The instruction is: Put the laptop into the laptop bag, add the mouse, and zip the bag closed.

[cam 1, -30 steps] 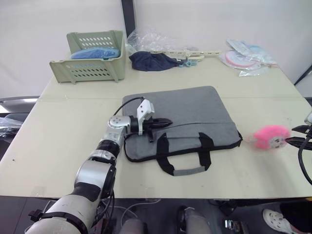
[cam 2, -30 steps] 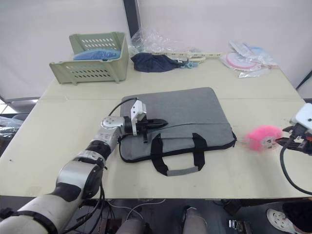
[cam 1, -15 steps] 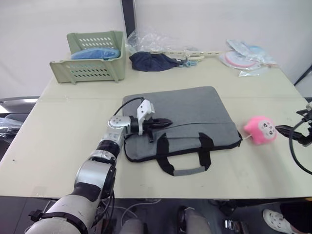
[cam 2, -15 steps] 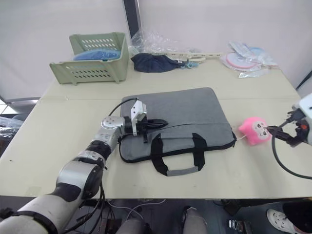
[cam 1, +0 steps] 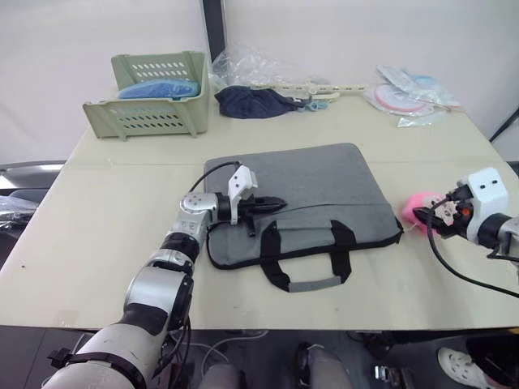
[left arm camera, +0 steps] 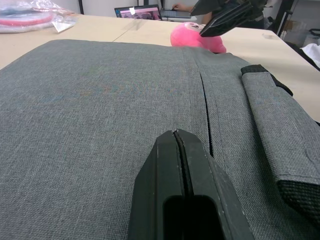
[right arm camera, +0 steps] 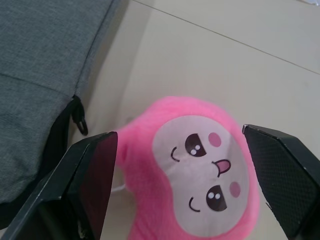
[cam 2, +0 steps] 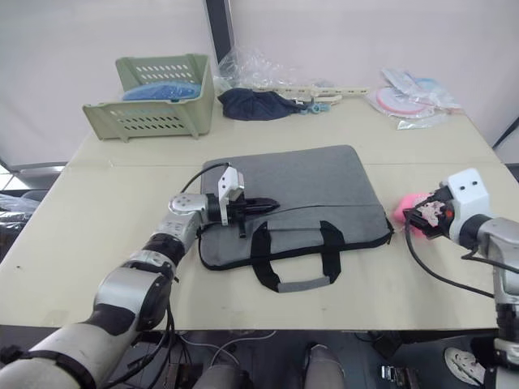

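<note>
We pin the grey bag flat with our left claw, fingers pressed together on its top panel. At three o'clock, our right claw spreads wide around a pink plush, forearm low over the table. Laptop and mouse, probably already bagged, stay unseen.
</note>
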Controlling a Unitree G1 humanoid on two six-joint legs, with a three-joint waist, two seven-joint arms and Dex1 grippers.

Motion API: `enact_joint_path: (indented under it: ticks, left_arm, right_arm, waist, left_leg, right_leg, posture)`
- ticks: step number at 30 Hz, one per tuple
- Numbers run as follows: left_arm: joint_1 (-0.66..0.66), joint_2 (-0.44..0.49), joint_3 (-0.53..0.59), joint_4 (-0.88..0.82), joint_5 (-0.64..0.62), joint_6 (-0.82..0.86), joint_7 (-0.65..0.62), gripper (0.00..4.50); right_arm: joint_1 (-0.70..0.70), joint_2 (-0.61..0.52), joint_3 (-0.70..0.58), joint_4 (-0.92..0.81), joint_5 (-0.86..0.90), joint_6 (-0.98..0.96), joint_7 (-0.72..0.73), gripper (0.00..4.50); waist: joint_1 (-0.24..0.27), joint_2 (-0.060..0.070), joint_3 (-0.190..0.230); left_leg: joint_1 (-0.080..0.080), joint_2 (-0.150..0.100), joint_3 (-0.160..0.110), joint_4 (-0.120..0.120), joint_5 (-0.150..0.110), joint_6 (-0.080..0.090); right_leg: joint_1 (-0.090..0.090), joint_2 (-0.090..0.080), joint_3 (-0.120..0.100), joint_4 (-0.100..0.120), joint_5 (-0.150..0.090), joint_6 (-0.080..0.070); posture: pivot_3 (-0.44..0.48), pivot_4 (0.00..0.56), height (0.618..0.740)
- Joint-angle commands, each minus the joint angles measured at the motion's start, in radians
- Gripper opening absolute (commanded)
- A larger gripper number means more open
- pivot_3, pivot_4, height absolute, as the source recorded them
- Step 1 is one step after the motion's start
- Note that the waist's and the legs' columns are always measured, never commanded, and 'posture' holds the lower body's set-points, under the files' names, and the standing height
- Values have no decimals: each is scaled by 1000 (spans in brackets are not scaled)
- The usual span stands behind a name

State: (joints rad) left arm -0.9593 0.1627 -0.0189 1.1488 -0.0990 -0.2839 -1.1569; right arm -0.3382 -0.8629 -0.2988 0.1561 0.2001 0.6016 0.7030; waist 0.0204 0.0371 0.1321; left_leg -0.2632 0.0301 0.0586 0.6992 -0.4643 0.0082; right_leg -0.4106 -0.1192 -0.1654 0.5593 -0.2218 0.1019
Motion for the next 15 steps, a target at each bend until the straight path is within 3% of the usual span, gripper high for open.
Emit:
enact_joint_path:
  ticks: [1, 12, 15]
  left_arm:
    - [92, -9, -56, 81, 75, 42, -2, 0]
    - [93, -10, -55, 78, 74, 44, 5, 0]
    - [92, -8, -55, 78, 75, 44, 6, 0]
  right_arm:
    - [-43, -8, 5, 87, -22, -78, -18, 4373]
    - [-60, 26, 51, 272, -23, -139, -6, 4373]
    - [-56, 25, 55, 278, -21, -135, 0, 3683]
  waist:
    - [0, 1, -1]
    - [-1, 2, -1]
    - [0, 2, -1]
  left_leg:
    - [0, 0, 0, 0, 0, 0]
    - [0, 0, 0, 0, 0, 0]
    - [0, 0, 0, 0, 0, 0]
  right_leg:
    - [0, 0, 0, 0, 0, 0]
    - [0, 0, 0, 0, 0, 0]
    - [0, 0, 0, 0, 0, 0]
  posture:
    - [0, 150, 740]
    - [0, 150, 740]
    - [0, 150, 740]
